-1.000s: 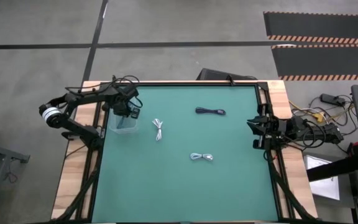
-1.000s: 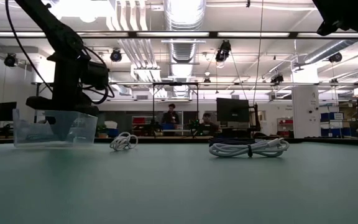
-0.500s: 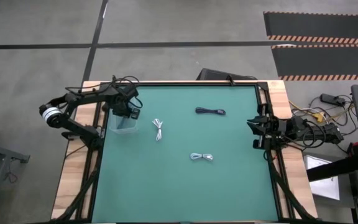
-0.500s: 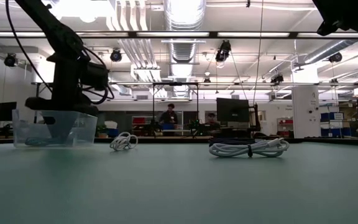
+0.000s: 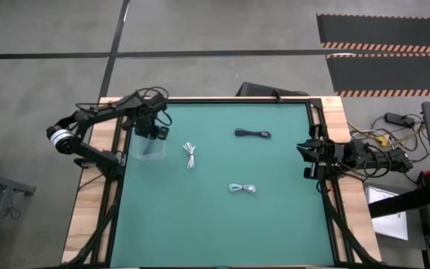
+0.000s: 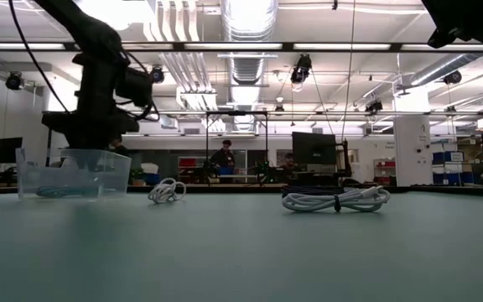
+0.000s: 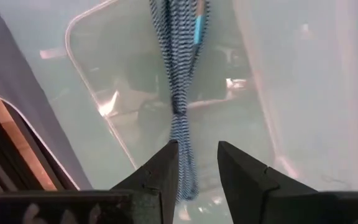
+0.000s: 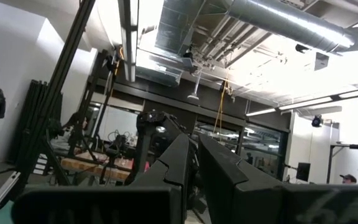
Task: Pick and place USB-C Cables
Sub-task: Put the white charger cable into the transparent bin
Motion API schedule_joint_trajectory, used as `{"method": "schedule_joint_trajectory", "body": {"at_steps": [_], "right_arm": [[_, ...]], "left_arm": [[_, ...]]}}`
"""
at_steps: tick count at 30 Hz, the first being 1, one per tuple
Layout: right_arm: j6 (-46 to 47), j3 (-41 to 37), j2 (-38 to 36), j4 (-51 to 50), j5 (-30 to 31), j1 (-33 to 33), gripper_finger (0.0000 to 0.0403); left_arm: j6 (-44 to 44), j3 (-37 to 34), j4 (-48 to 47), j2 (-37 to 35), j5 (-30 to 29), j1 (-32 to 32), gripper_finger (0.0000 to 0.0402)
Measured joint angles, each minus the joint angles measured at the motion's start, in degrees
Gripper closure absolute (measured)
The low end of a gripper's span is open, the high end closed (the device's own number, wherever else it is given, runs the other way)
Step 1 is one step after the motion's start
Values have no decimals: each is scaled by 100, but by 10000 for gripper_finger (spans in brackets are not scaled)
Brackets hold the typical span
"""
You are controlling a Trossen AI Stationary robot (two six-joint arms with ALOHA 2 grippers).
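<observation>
A blue-and-white braided USB-C cable (image 7: 178,74) lies on the floor of a clear plastic container (image 5: 149,151) at the table's far left, also seen low in the container (image 6: 54,191). My left gripper (image 7: 197,163) hangs open just above it, fingers pointing down, over the container (image 6: 80,144). A white cable (image 5: 190,155), a black cable (image 5: 253,134) and a pale silvery-blue cable (image 5: 242,189) lie loose on the green mat. My right gripper (image 8: 192,155) rests shut at the table's right edge (image 5: 304,157), tilted upward.
The container's thin walls (image 6: 74,172) stand around the space under my left gripper. The wooden table frame (image 5: 118,194) borders the green mat. The white coil (image 6: 167,190) and the silvery-blue bundle (image 6: 335,200) lie in the mat's middle; people sit far behind the table.
My left gripper has risen out of the container, still pointing down. The blue-and-white cable, not seen on the floor one second ago, now lies on the container's floor.
</observation>
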Motion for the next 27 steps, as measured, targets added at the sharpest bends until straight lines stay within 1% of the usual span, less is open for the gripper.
{"method": "schedule_joint_trajectory", "body": {"at_steps": [6,11,15,17,22,27], "right_arm": [[0,0,0,-2,2,0,376],[-57,0,0,-2,4,0,376],[-57,0,0,1,11,0,376],[-54,-1,0,2,11,0,376],[-34,-1,0,3,11,0,376],[-22,-1,0,33,13,0,376]], "left_arm": [[-266,577,-289,-194,31,-391,306],[-631,918,83,-530,-117,-1092,306],[-918,940,934,-799,-154,-1862,306],[-1056,936,1347,-854,-293,-2282,306],[-1203,936,2450,-828,-741,-3253,306],[-1203,934,3374,-635,-965,-3946,306]]}}
